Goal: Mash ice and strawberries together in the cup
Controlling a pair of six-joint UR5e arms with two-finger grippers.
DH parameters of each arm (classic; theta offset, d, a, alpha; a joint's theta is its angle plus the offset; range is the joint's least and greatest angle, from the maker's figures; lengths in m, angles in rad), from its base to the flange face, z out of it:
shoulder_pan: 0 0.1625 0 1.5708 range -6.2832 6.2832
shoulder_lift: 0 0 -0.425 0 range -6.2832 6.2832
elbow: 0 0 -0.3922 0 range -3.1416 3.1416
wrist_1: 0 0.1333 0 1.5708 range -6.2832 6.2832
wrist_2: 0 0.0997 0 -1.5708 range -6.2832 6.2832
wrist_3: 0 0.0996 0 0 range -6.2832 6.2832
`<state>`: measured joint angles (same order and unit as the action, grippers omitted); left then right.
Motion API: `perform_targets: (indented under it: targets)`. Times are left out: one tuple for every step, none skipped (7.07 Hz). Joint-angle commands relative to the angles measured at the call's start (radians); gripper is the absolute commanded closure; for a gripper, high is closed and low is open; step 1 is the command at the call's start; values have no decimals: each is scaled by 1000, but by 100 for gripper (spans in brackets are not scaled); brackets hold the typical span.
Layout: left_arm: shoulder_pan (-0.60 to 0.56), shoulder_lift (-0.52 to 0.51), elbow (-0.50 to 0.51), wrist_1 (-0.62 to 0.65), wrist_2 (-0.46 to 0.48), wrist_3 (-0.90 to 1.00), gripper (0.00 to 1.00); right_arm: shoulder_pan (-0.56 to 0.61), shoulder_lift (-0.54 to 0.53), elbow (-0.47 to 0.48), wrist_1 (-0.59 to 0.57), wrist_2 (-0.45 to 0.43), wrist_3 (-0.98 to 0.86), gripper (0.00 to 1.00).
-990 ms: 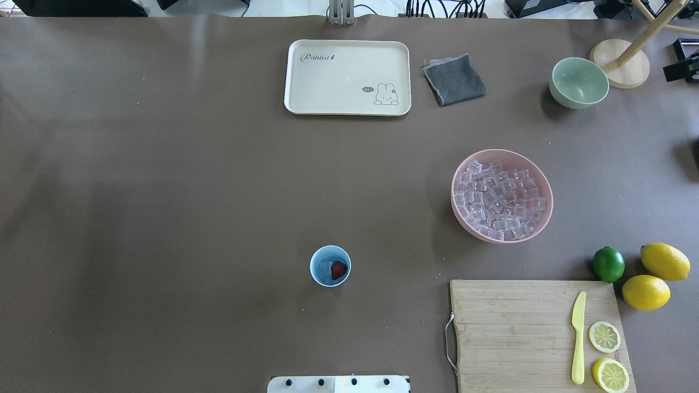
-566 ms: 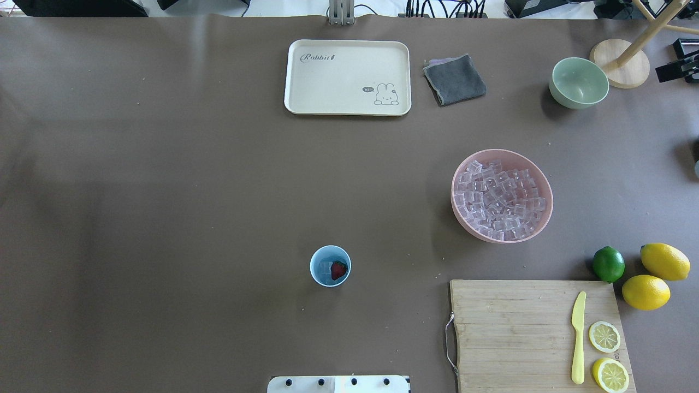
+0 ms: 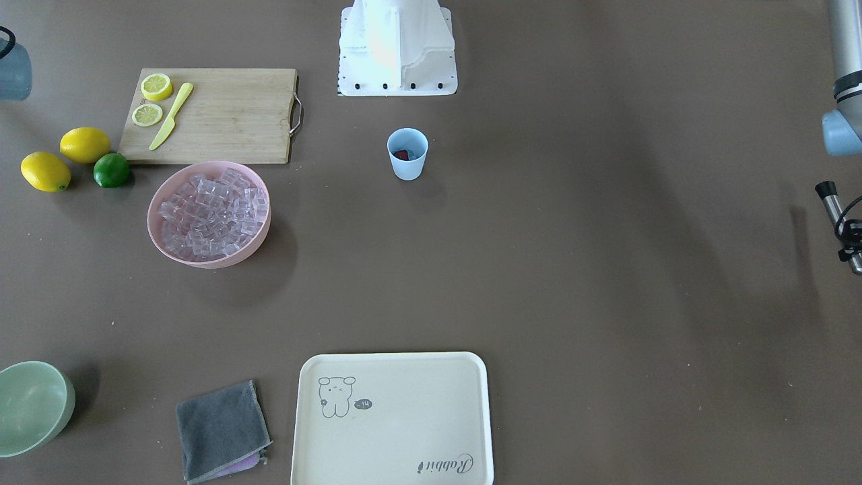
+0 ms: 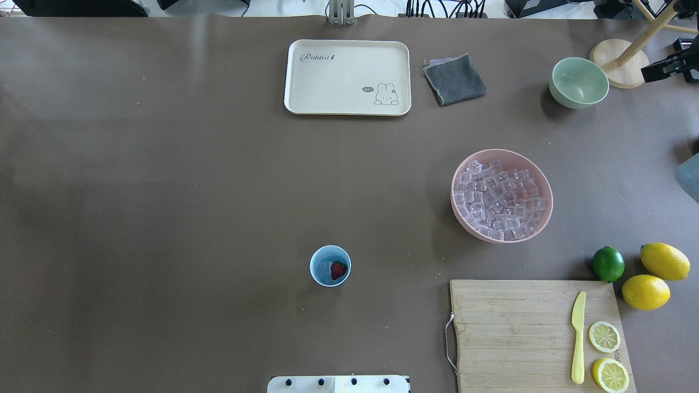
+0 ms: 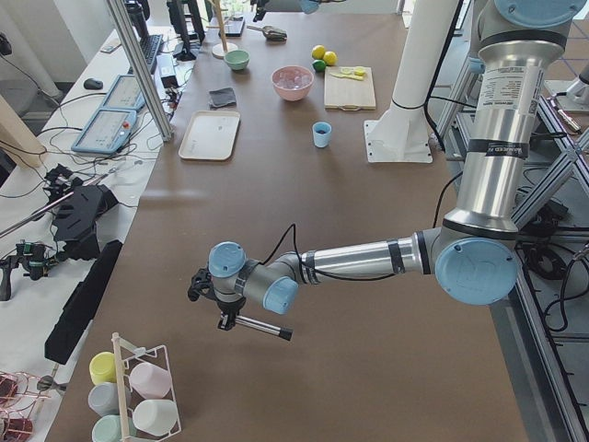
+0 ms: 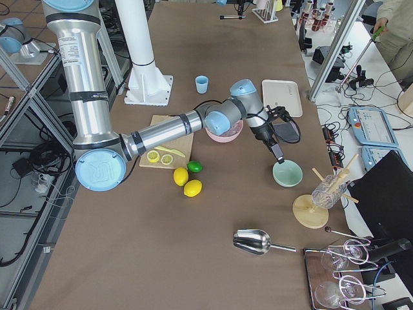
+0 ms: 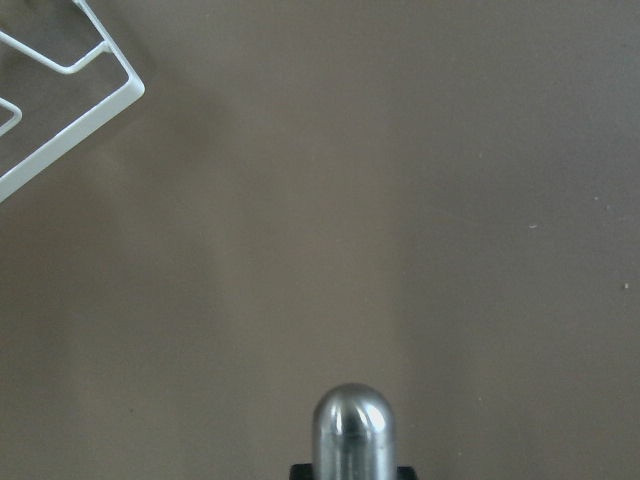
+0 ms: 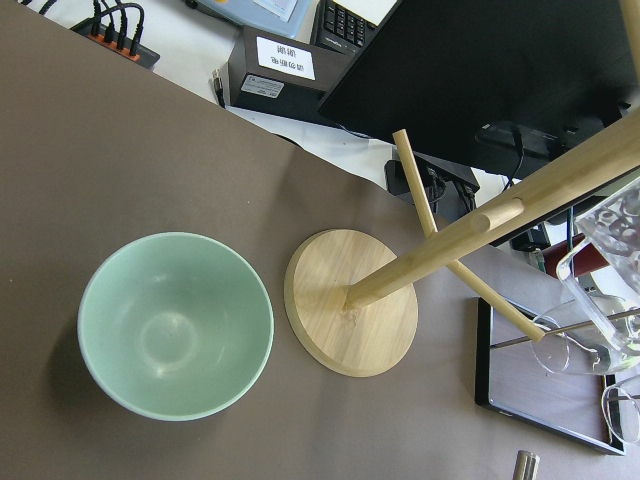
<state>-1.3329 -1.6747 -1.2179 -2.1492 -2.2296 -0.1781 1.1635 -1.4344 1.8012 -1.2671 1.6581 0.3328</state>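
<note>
Caller: Room around the cup?

Spotter: Plenty. In the overhead view it stands upright and alone, just below centre, a little above the robot's white base plate. Bare brown table runs from it to the frame's left edge. The nearest things, the pink bowl and the cutting board, sit well apart to its right.

Caller: Contents?

Spotter: One strawberry beside clear ice; I can't count the cubes in there. More ice fills the pink bowl, too many cubes to count.

Caller: Edges?

Spotter: The lower right is crowded. Two whole lemons and one lime lie just off the board's upper right corner. One yellow knife and two lemon halves lie on the board near its right edge. Along the top sit one cream tray, one grey cloth, one green bowl and one wooden stand base.

Caller: Grippers?

Spotter: The right gripper hangs at the upper right edge, by the stand. I can't tell how far apart its jaws stand. The left gripper shows in the lower middle of the left-side view, over bare tabletop far from the cup. It grips one steel muddler.
</note>
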Motion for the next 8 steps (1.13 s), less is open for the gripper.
perform_targets:
  targets:
    - [1, 30, 6, 6, -1, 3, 100, -5, -1, -2, 0, -7, 0, 0]
    - [1, 33, 15, 9, -1, 3, 100, -5, 0, -5, -2, -6, 2, 0]
    - [1, 48, 23, 9, 4, -1, 100, -5, -3, -6, -2, -6, 2, 0]
    - [1, 50, 34, 9, 4, -4, 100, -5, -3, -6, 0, -6, 0, 0]
    - [1, 47, 52, 9, 5, -6, 100, -5, -4, -6, 0, -9, 0, 0]
    - [1, 43, 73, 8, 5, -4, 100, -5, -6, -6, 0, -9, 0, 0]
    - [7, 43, 86, 5, 5, -3, 100, -5, -6, -6, 0, -9, 0, 0]
    - [15, 36, 87, 5, 5, -1, 68, -5, -3, -5, 0, -9, 0, 0]
